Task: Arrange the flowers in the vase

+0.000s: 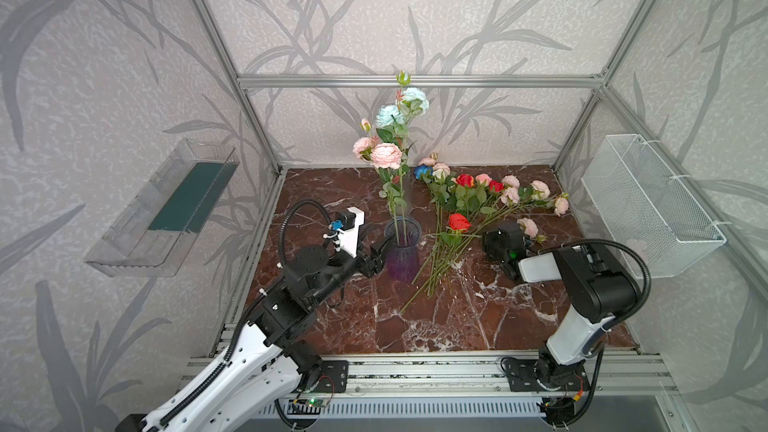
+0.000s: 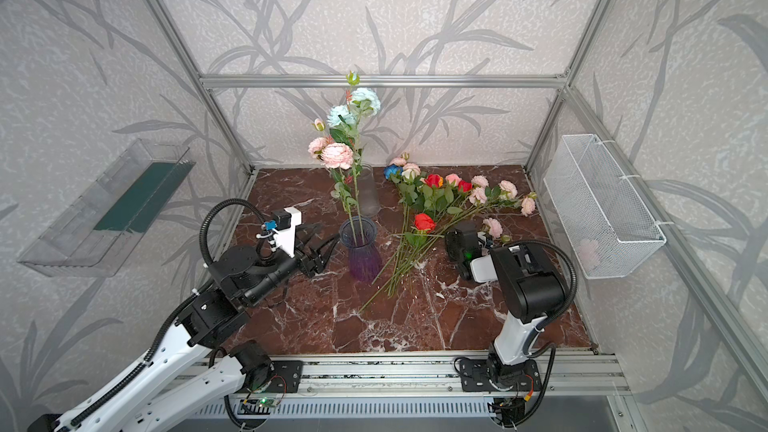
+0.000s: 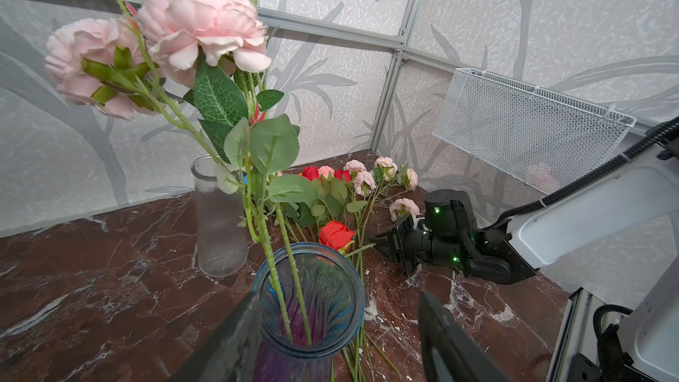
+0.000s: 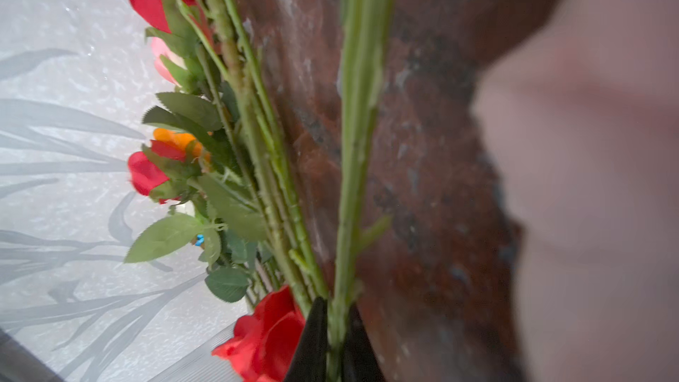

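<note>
Progress: early. The purple vase [image 1: 402,257] stands left of centre on the table [image 1: 332,326]; two sprays are in it, one pink [image 1: 386,155], one pale teal [image 1: 390,115]; stems close to upright, heads tipped a little toward the back wall. A clear glass vase [image 2: 370,193] behind it holds nothing that I can make out.

Left to do: most of the flowers [image 1: 469,197] lie in a loose heap on the table to the right of the vase; blooms toward the back right, cut ends fanned toward the front, near the vase's foot.

Right pincer [image 4: 335,316]: closed tight on a single green stem [image 4: 352,141], low at the table. That stem lies flat, long axis roughly across the top views, free end reaching toward the vase; I judge it belongs to the pink bloom [image 1: 528,226] by the wrist, not certain. Not yet lifted, by my reading.

Left pincer [image 3: 338,297]: wide, empty, fingers [image 3: 235,339] higher than the vase's mouth; contact I cannot tell.
</note>
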{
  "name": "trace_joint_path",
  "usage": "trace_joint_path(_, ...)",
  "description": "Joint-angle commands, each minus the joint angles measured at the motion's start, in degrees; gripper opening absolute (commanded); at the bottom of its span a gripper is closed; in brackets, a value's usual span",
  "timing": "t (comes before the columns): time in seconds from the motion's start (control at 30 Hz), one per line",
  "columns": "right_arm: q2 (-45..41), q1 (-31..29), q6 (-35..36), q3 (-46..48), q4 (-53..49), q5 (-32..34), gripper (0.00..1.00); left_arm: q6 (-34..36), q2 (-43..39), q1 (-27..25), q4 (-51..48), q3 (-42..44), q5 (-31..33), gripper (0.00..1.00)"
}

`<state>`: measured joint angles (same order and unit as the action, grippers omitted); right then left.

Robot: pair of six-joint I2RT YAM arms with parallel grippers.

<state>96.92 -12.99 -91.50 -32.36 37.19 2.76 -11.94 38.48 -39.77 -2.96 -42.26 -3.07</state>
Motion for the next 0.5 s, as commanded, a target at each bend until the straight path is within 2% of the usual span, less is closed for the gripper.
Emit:
trace_joint_path(0.0, -10.1, 0.5, 6.5, -0.4, -7.3, 2.3, 0.09, 1.0, -0.8, -0.1, 0.1, -0.4, 0.8, 0.68)
trace_joint_path(0.13, -19.1, 0.6, 14.8, -4.5, -19.4, 2.6, 0.08, 1.1, -1.2, -0.1, 0.3, -0.6, 0.7, 0.68)
trace_joint_path(0.27, -24.5, -0.7, 24.9, -10.4, -28.6, 3.5, 0.07, 1.4, -2.0, -0.1, -0.1, -0.7, 0.8, 0.68)
trace_joint_path(0.4, -27.3, -5.9, 38.5, -18.5, -34.1, 5.4, 0.08, 2.4, -3.5, -0.1, -1.4, -0.7, 2.6, 0.68)
trace_joint_path(0.47, -27.8, -10.3, 46.3, -24.3, -37.1, 7.2, 0.07, 2.8, -4.3, -0.1, -2.3, -0.4, 5.9, 0.68)
